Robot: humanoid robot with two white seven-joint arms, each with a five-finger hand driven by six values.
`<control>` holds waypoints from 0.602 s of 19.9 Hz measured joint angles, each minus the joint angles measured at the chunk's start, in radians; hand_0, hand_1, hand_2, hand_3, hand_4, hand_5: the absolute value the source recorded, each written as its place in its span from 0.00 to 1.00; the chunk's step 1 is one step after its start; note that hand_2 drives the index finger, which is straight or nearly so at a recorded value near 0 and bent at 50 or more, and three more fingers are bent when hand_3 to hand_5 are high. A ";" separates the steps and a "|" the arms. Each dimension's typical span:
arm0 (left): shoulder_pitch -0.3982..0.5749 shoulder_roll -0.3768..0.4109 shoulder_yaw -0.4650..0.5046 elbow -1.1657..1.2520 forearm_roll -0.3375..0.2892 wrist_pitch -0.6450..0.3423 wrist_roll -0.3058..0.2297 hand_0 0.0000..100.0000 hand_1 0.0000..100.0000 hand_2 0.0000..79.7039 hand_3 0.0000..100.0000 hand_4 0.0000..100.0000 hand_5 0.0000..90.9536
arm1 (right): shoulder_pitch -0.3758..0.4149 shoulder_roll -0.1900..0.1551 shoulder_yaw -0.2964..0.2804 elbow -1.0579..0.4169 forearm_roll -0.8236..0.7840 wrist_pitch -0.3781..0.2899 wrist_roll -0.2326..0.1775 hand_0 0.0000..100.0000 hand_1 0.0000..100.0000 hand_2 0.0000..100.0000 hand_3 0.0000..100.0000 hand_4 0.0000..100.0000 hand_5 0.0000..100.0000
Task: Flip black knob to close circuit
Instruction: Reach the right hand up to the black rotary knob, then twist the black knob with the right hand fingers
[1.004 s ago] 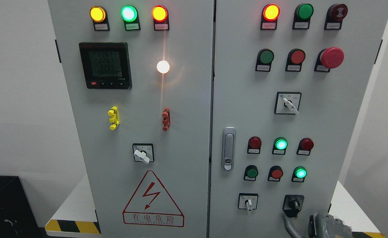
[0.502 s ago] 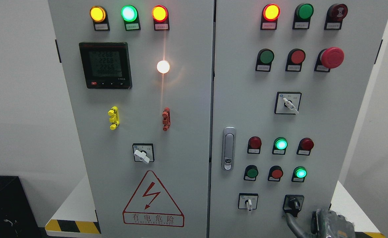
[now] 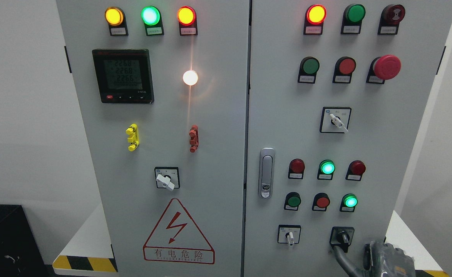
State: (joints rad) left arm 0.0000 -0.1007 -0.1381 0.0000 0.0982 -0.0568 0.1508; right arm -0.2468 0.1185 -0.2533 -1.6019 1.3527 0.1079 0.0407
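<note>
The black knob is a rotary switch on a black plate at the bottom right of the grey cabinet's right door. Its handle points roughly downward. My right hand comes in at the bottom right corner, just below and to the right of the knob. Its grey fingers are extended, and one tip reaches up to the lower left edge of the knob's plate. The hand holds nothing. The left arm is out of view.
A white-handled selector switch sits left of the knob. Red and green buttons and lamps are above it, and a red mushroom button is higher up. A door latch is at the door's left edge. A black box stands at lower left.
My right hand has shifted slightly right and up, and its extended finger has come closer to the knob's lower edge. The knob has not turned.
</note>
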 measured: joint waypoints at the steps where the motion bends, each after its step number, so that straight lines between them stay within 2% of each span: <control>1: 0.000 0.000 0.000 0.000 0.000 0.000 0.000 0.12 0.56 0.00 0.00 0.00 0.00 | 0.000 0.000 -0.002 0.000 0.000 0.000 0.001 0.00 0.00 0.94 1.00 0.99 1.00; 12: 0.000 0.000 0.000 0.000 0.000 0.000 0.000 0.12 0.56 0.00 0.00 0.00 0.00 | -0.001 0.000 -0.018 0.002 -0.003 -0.002 0.000 0.00 0.00 0.94 1.00 0.99 1.00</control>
State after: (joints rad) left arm 0.0000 -0.1007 -0.1381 0.0000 0.0982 -0.0568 0.1508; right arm -0.2480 0.1189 -0.2712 -1.5996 1.3500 0.1057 0.0406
